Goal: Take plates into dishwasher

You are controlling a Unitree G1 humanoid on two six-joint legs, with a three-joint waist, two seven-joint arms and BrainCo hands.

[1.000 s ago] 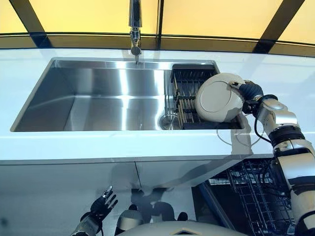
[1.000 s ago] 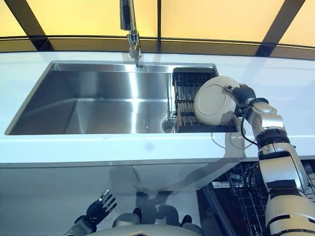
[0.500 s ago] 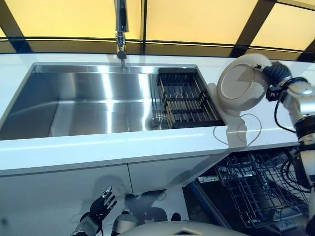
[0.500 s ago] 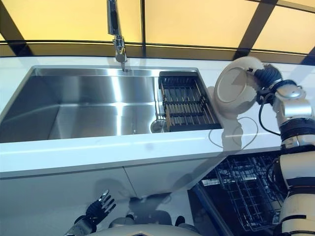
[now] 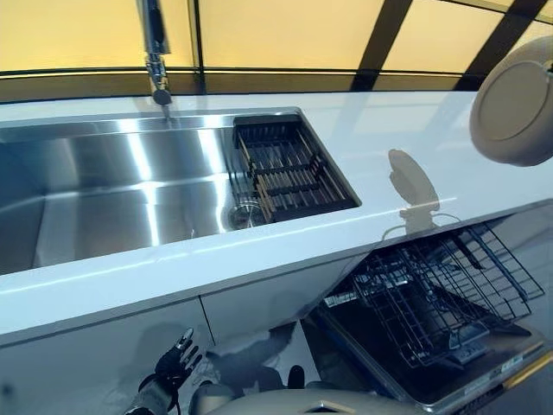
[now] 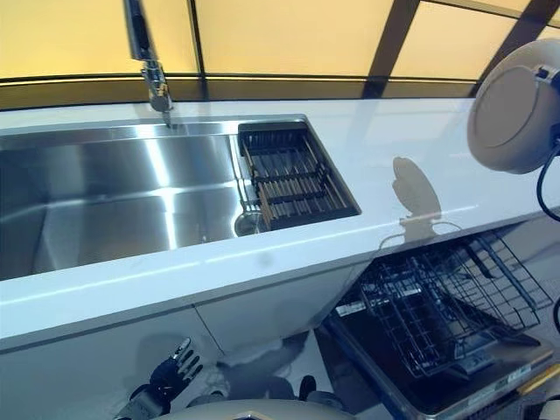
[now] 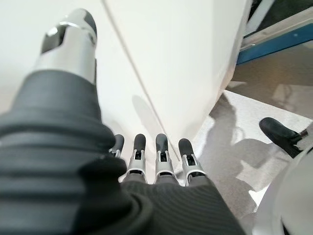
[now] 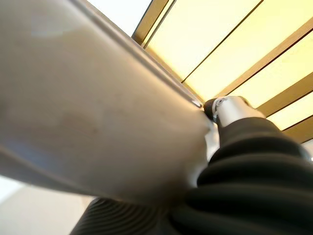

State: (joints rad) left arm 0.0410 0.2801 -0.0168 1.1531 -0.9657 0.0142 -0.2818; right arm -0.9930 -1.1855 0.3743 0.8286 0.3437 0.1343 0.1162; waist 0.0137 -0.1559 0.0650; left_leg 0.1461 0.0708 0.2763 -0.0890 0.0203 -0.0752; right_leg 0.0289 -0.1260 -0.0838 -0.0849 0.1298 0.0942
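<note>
A cream round plate (image 5: pixel 518 104) hangs tilted in the air at the far right, above the counter's right end and the open dishwasher. My right hand (image 8: pixel 227 108) is shut on its rim, thumb pressed on the edge; the plate (image 8: pixel 93 112) fills the right wrist view. The dishwasher's lower wire rack (image 5: pixel 441 285) is pulled out below the counter, with no plates visible in it. My left hand (image 5: pixel 173 367) hangs low at the bottom left by the white cabinet front, its fingers (image 7: pixel 161 147) straight and holding nothing.
A steel sink (image 5: pixel 104 190) is set in the white counter (image 5: pixel 389 138), with a black drying rack (image 5: pixel 289 164) at its right end and a tap (image 5: pixel 155 52) behind it. The dishwasher door (image 5: pixel 484 380) lies open at floor level.
My right hand lifted the plate out of the black rack in the sink and carried it up and to the right. The camera has turned right, bringing more of the dishwasher rack into view.
</note>
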